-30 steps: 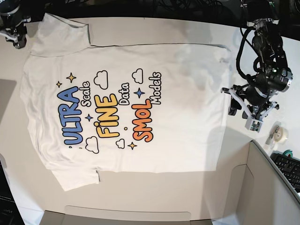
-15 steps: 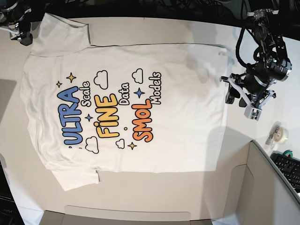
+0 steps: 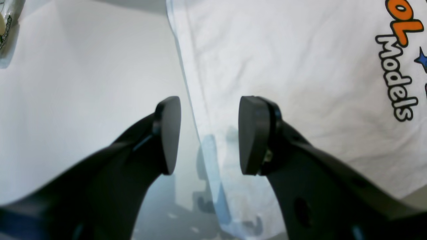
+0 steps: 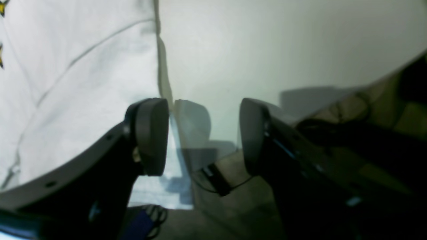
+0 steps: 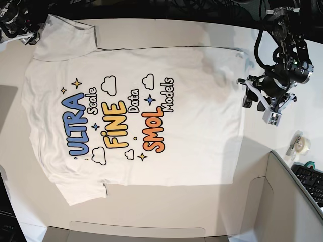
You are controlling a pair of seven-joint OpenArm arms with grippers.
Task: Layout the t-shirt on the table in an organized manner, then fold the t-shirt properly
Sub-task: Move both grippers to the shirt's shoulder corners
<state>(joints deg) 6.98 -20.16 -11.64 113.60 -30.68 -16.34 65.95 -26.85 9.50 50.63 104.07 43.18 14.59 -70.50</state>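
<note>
The white t-shirt (image 5: 151,116) lies flat on the table (image 5: 166,206), print side up, sleeves at the left and hem at the right. My left gripper (image 5: 256,103) hovers at the hem and stands open. In the left wrist view its fingers straddle the hem edge of the t-shirt (image 3: 300,66), one over cloth and one over bare table (image 3: 83,83), holding nothing. My right gripper (image 5: 26,35) is at the far-left corner beside the upper sleeve. In the right wrist view the right gripper (image 4: 203,133) is open and empty, with the t-shirt (image 4: 66,83) sleeve edge by its left finger.
A grey cardboard box (image 5: 292,201) stands at the near right corner. A roll of tape (image 5: 301,143) and a black keyboard (image 5: 310,181) lie next to it. Dark cables run along the table's far edge (image 5: 166,12).
The right gripper has opened and shifted slightly along the far-left corner by the sleeve. The left arm has moved toward the far side along the hem, still open.
</note>
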